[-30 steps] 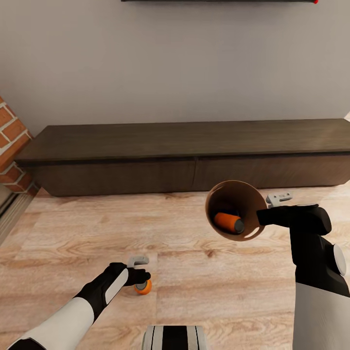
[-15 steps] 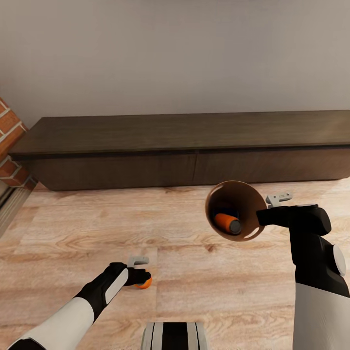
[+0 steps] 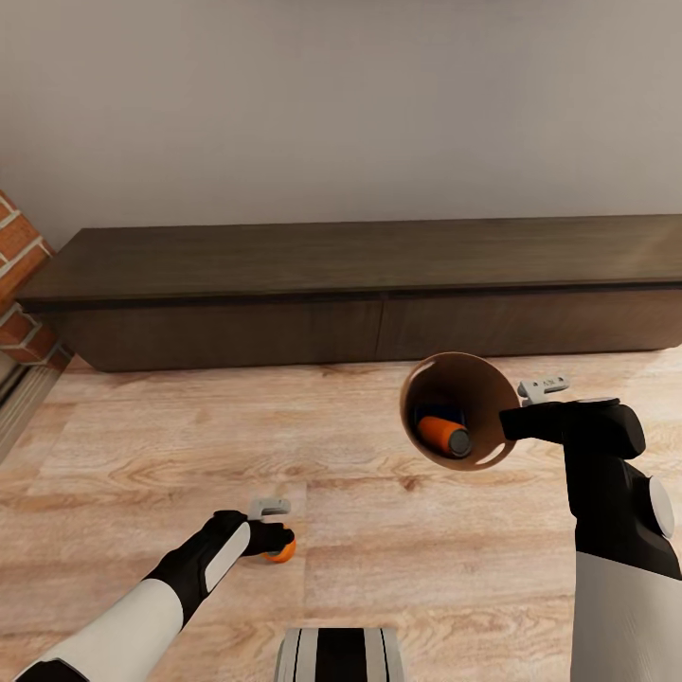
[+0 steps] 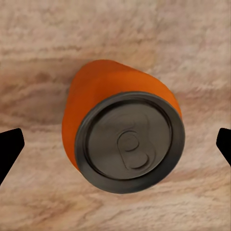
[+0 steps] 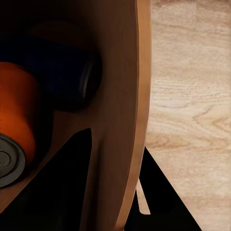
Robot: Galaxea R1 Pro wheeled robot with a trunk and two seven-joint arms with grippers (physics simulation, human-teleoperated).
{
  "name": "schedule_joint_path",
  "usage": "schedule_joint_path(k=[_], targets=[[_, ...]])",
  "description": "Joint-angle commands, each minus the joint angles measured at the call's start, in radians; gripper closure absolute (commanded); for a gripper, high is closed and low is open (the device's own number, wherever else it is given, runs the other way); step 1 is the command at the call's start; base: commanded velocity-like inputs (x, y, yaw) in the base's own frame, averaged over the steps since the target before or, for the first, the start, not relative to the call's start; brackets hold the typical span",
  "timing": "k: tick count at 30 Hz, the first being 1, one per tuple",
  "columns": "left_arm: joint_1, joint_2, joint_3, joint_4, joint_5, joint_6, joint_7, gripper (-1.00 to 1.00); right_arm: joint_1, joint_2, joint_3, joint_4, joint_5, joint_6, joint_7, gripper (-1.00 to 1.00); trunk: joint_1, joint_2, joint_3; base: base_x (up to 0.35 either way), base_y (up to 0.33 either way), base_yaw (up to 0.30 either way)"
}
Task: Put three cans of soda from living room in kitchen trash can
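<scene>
Wood plank floor point(image 3: 398, 530) across the lower frame; long dark cabinet point(image 3: 360, 294) against the grey wall mid-frame, brick column point(image 3: 19, 284) at the left edge.

Bin point(image 3: 461, 407) at centre right, held off the floor by the right gripper point(image 3: 516, 417), fingers pinched over its rim. It is tipped so its mouth faces the camera, probably to take the last can. Inside, an orange can point(image 3: 443, 434) lies on its side, grey top toward lower right; a blue can point(image 5: 62, 72) lies behind it.

Third can point(image 3: 281, 548), orange, at lower left on the floor. Stands upright, long axis vertical, grey top up. Left gripper point(image 3: 275, 532) hangs over it, fingers spread wide either side, not touching: looks lined up for a top-down grab.
</scene>
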Motion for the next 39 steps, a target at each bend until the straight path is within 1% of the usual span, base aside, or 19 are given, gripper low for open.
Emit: schedule_joint_path(k=[1, 11, 12, 14, 16, 18, 29, 39], targets=[[0.0, 0.0, 0.0, 0.0, 0.0, 0.0, 0.0, -1.0, 0.0, 0.0, 0.0, 0.0, -0.014, 0.005, 0.004, 1.0, 0.0, 0.0, 0.0, 0.0, 0.0, 0.0], [0.0, -0.004, 0.0, -0.001, 0.0, 0.001, 0.002, -1.0, 0.0, 0.0, 0.0, 0.0, -0.013, 0.005, 0.004, 1.0, 0.0, 0.0, 0.0, 0.0, 0.0, 0.0], [0.0, -0.011, 0.0, 0.001, -0.001, 0.001, 0.005, -1.0, 0.0, 0.001, 0.0, 0.0, -0.013, 0.005, 0.004, 1.0, 0.0, 0.0, 0.0, 0.0, 0.0, 0.0], [0.0, -0.029, -0.001, 0.005, -0.001, 0.006, 0.021, -1.0, 0.0, 0.001, 0.0, 0.0, -0.014, 0.005, 0.004, 1.0, 0.001, -0.001, -0.008, 0.0, 0.0, 0.0], [0.0, -0.034, 0.0, 0.005, -0.001, 0.008, 0.031, -1.0, 0.0, 0.001, 0.001, 0.0, -0.015, 0.005, 0.004, 1.0, 0.002, -0.001, -0.015, 0.0, 0.0, 0.0], [0.0, -0.04, -0.001, 0.002, -0.001, 0.009, 0.044, -1.0, 0.0, 0.002, 0.0, 0.0, -0.015, 0.005, 0.004, 1.0, 0.002, -0.001, -0.015, 0.0, 0.0, 0.0], [0.002, -0.042, -0.001, 0.0, 0.001, 0.003, 0.049, -1.0, 0.0, 0.001, 0.0, 0.0, -0.014, 0.005, 0.004, 1.0, 0.002, -0.001, -0.015, 0.0, 0.0, 0.0], [0.003, -0.039, 0.0, -0.002, 0.001, 0.003, 0.037, -1.0, 0.0, 0.002, -0.001, 0.001, -0.013, 0.005, 0.004, 1.0, 0.002, -0.001, -0.015, 0.0, 0.0, 0.0]])
